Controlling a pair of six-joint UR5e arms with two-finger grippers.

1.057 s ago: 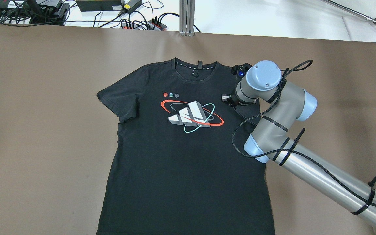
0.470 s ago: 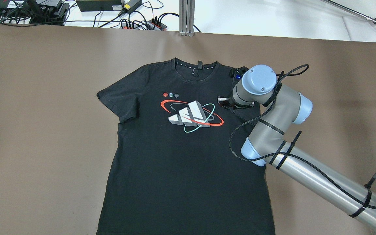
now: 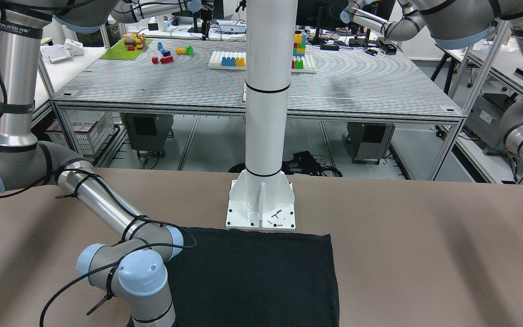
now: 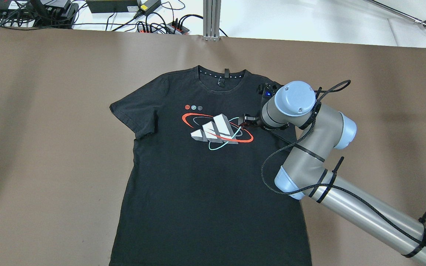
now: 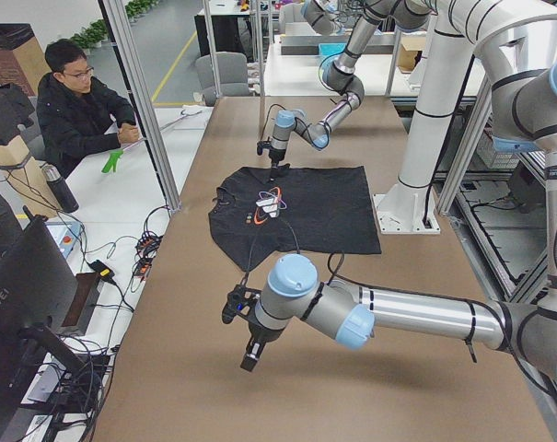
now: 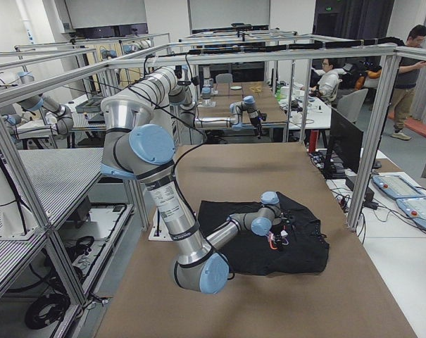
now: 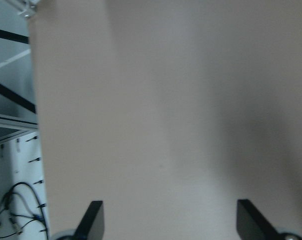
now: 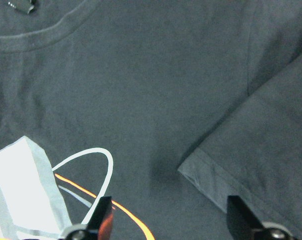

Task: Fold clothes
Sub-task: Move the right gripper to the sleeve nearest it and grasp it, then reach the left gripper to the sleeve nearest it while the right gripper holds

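A black T-shirt (image 4: pixel 198 177) with a red, teal and grey logo (image 4: pixel 218 132) lies flat, front up, on the brown table (image 4: pixel 50 147). My right gripper (image 4: pixel 247 121) hovers low over the chest at the logo's right end. In the right wrist view my right gripper (image 8: pixel 168 222) is open and empty. The sleeve (image 8: pixel 260 150) on that side lies folded in over the chest. The other sleeve (image 4: pixel 135 111) is spread out. My left gripper (image 7: pixel 168 220) is open and empty over bare table, far from the shirt, and also shows in the exterior left view (image 5: pixel 250 348).
Power strips and cables (image 4: pixel 154 24) and an aluminium post (image 4: pixel 212 18) stand along the far edge. The robot's white pedestal base (image 3: pixel 261 206) touches the shirt's hem side. An operator (image 5: pixel 75 101) sits beyond the table's far side.
My right gripper has moved a little toward the robot, near the logo's right end. The shirt body has not shifted.
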